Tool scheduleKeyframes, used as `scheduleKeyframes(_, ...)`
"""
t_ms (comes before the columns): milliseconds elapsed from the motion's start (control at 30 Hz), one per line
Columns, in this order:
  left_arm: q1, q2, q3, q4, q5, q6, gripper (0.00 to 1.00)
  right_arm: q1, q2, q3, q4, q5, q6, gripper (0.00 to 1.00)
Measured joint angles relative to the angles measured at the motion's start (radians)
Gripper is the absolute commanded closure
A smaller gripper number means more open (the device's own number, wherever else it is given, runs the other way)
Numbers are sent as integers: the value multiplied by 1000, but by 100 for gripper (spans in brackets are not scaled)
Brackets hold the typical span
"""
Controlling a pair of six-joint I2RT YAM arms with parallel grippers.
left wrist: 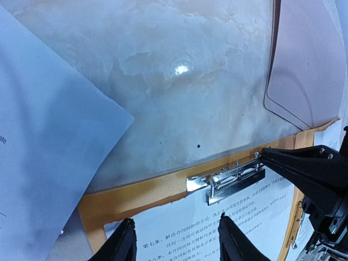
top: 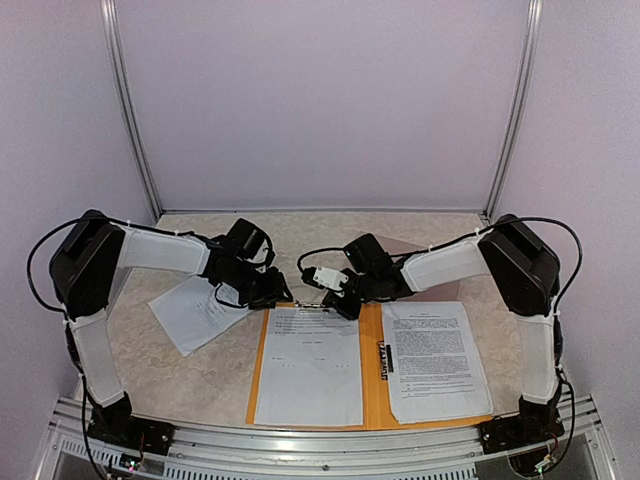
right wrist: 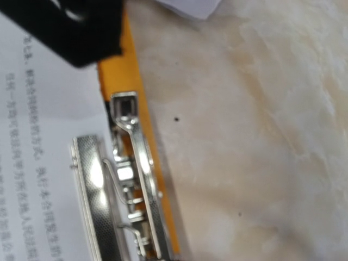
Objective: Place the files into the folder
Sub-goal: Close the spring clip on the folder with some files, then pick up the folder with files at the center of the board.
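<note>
An orange folder point(top: 371, 362) lies open on the table between my arms. One printed file point(top: 308, 365) rests on its left half, its top edge under the metal clip point(left wrist: 234, 176). Another file point(top: 435, 355) lies on the right half, and a third point(top: 195, 310) sits loose on the table under my left arm. My left gripper point(left wrist: 176, 242) hovers over the clipped file's top left corner, open, with nothing between its fingers. My right gripper point(left wrist: 266, 156) is shut, its tip against the clip's right end. The right wrist view shows the clip point(right wrist: 128, 185) close up, with a black gripper part at the top left.
A translucent taupe cover point(left wrist: 304, 70) lies on the marble tabletop just beyond the folder's top right. The loose sheet point(left wrist: 43, 136) overlaps the folder's left corner. Metal frame posts and grey walls close in the back and sides.
</note>
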Motion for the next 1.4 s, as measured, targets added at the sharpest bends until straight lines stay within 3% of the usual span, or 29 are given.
scheduleKeyframes(200,-21,-148,-143,-3,-40,-16,24,0,-26,-13,-28,2,33,80)
scheduleKeyframes(267,-36,-208,-194,-10,-62,-31,19,0,-37,-14,-54,3,46,67)
scheduleKeyframes(367,-54,-287,-266,-14,-94,-62,13,-2,-44,-12,-75,5,74,47)
scheduleKeyframes(533,-68,-354,-352,-12,-118,-119,8,-2,-62,-10,-115,10,104,29)
scheduleKeyframes(1100,-151,-335,-426,108,-48,-291,12,10,-376,-222,-130,60,380,28)
scheduleKeyframes(1400,-174,-322,-436,166,-13,-328,12,183,-462,-379,-220,143,491,23)
